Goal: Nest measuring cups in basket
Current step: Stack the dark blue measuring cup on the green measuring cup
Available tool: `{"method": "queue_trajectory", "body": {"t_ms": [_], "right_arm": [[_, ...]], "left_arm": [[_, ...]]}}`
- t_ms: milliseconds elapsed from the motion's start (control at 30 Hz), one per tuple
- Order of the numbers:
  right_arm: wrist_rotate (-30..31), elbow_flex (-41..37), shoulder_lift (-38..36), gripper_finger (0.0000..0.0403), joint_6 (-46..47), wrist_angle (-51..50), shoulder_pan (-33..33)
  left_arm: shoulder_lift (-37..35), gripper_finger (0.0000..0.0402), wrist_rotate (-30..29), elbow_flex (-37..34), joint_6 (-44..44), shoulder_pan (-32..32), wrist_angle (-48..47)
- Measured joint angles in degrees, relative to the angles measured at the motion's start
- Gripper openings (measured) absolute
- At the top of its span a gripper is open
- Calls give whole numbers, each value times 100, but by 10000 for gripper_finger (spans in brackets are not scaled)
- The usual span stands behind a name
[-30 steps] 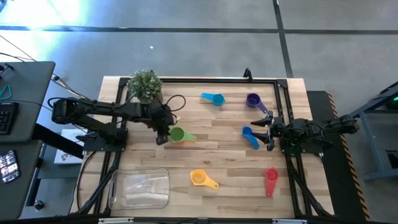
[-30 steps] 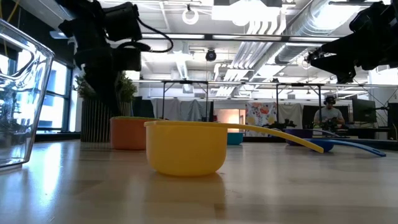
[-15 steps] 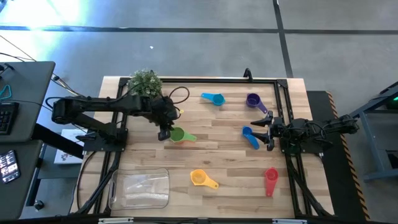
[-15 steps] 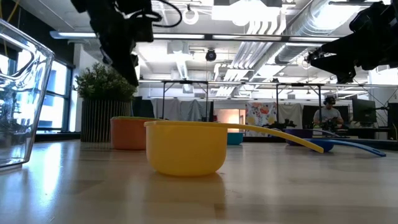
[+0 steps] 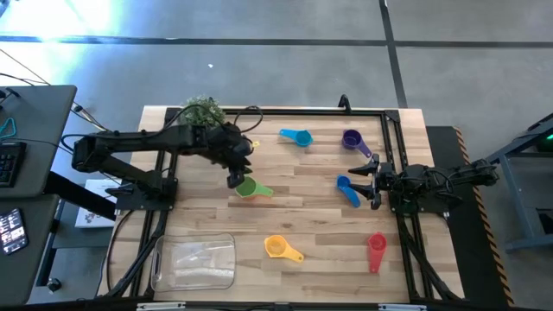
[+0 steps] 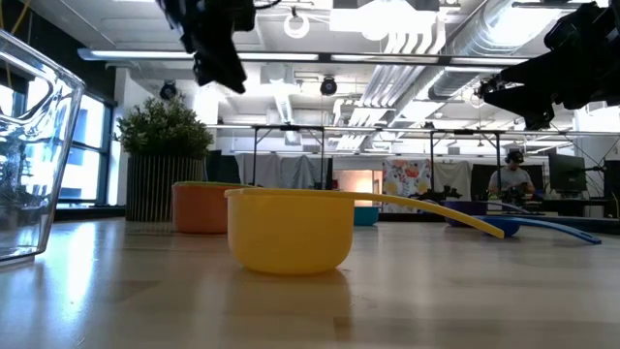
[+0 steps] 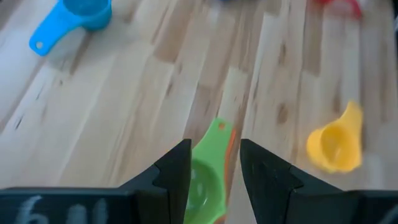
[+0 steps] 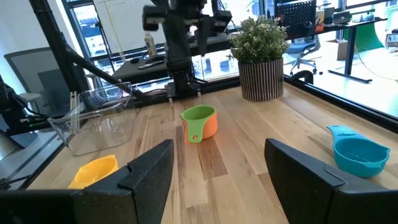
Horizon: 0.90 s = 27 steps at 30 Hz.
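Nearest the table's (image 5: pixel 320 225) front edge, the clear basket (image 5: pixel 192 262) sits at the left corner. The yellow cup (image 5: pixel 275 247) is beside it, and the red cup (image 5: pixel 377 246) is off to the right. At mid-table my left tool (image 5: pixel 235 179) hangs well above the green cup (image 5: pixel 246 187), which sits nested inside the orange cup (image 8: pixel 211 127). Its fingers are partly spread and pinch nothing. My right tool (image 5: pixel 363 179) waits spread wide over the dark blue cup (image 5: pixel 347 188). Farther back lie the light blue cup (image 5: pixel 298 136) and the purple cup (image 5: pixel 351 139), with the plant (image 5: pixel 201 112) at the far left.
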Motion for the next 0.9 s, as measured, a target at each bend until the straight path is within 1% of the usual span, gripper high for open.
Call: {"method": "queue_trajectory", "body": {"t_ms": [100,233,400,500,633,700,800,900], "right_arm": [[29,0,0,243,-2,0,0],[101,-2,-1,243,-1,5,-1],[108,-11,-2,243,29,148,0],[-38,-11,-2,243,563,406,-2],[-38,-11,-2,243,1241,713,0],[135,-11,-2,243,1470,840,0],[686,-11,2,243,1891,1131,0],[1251,-11,-8,243,1956,1508,0]], "left_arm": [[-1,129,-1,165,-274,0,88],[-1,129,-1,446,-378,0,99],[-1,129,-21,780,-745,0,97],[-4,129,-21,945,-893,-2,92],[-72,129,-19,1110,-1094,-2,96],[-153,129,-22,1150,-1098,-2,-34],[-343,129,-23,1203,-1181,-2,-23],[-597,129,-36,1201,-1316,-2,-55]]}}
